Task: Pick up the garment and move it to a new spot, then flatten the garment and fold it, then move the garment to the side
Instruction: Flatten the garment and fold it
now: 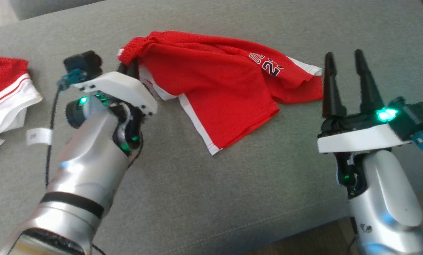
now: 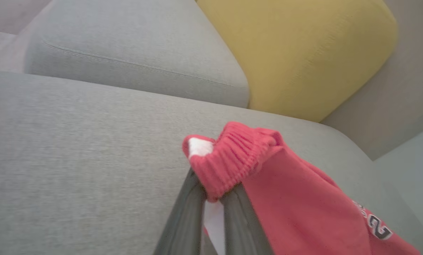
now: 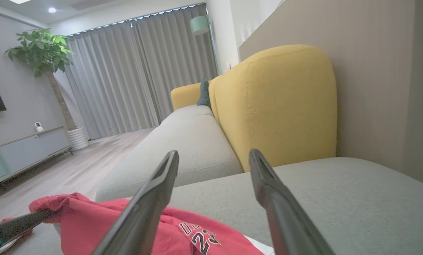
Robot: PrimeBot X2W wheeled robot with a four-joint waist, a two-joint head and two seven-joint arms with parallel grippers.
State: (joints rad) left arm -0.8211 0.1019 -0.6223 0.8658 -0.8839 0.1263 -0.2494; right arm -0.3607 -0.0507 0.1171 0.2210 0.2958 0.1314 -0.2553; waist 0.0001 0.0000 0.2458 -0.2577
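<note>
Red garment (image 1: 225,88): one corner raised, the rest draped on grey cushion (image 1: 197,198).
Left gripper (image 1: 132,68): pinching that raised corner.
Right gripper (image 1: 343,60): spread, empty, just beside the garment.

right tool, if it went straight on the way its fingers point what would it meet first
Most likely the yellow backrest: the open right tool points over bare grey seat toward it, with the red shorts off to its left. Depth is unclear; it might graze the seat first.
</note>
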